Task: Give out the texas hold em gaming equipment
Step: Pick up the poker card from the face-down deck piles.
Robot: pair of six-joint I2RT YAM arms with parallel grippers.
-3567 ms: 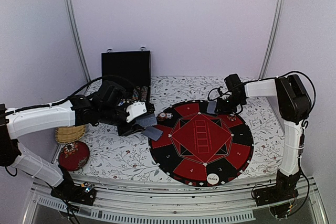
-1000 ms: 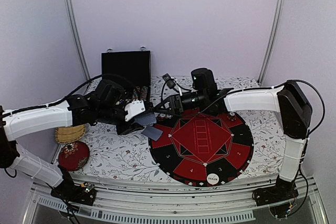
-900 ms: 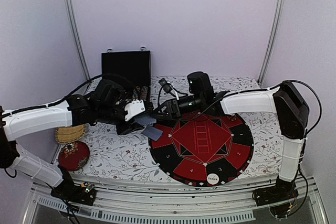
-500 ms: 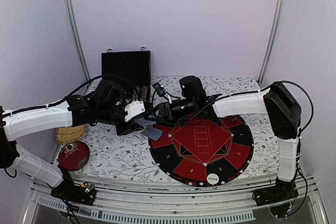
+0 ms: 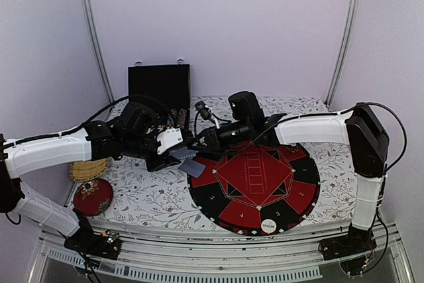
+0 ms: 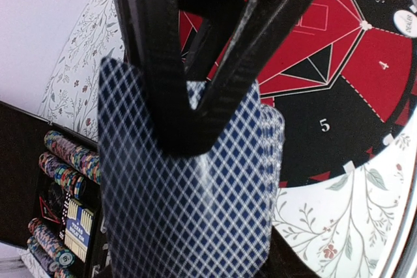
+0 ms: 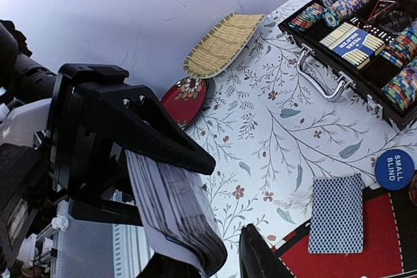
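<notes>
My left gripper (image 5: pixel 176 154) is shut on a deck of playing cards (image 6: pixel 189 200) with blue-and-white diamond backs, held above the tablecloth left of the mat; one black finger (image 6: pixel 221 83) lies across the deck's back. My right gripper (image 7: pixel 212 265) is open, its jaws standing on either side of the deck's free end (image 7: pixel 186 226). It shows beside the deck in the top view (image 5: pixel 199 142). One card (image 7: pixel 335 213) lies face down on the mat's left edge (image 5: pixel 194 168). A blue SMALL BLIND button (image 7: pixel 394 168) lies near it. The white DEALER button (image 5: pixel 267 226) sits on the mat's near edge.
The round red-and-black mat (image 5: pixel 298 193) fills the table's right half. The open black chip case (image 5: pixel 159 84) with chip rows (image 7: pixel 404 86) stands at the back left. A wicker dish (image 5: pixel 86 169) and a red round cushion (image 5: pixel 93 195) lie at the left edge.
My right arm has swung left from the mat's far right side to the deck in my left gripper. The left arm and deck have stayed put.
</notes>
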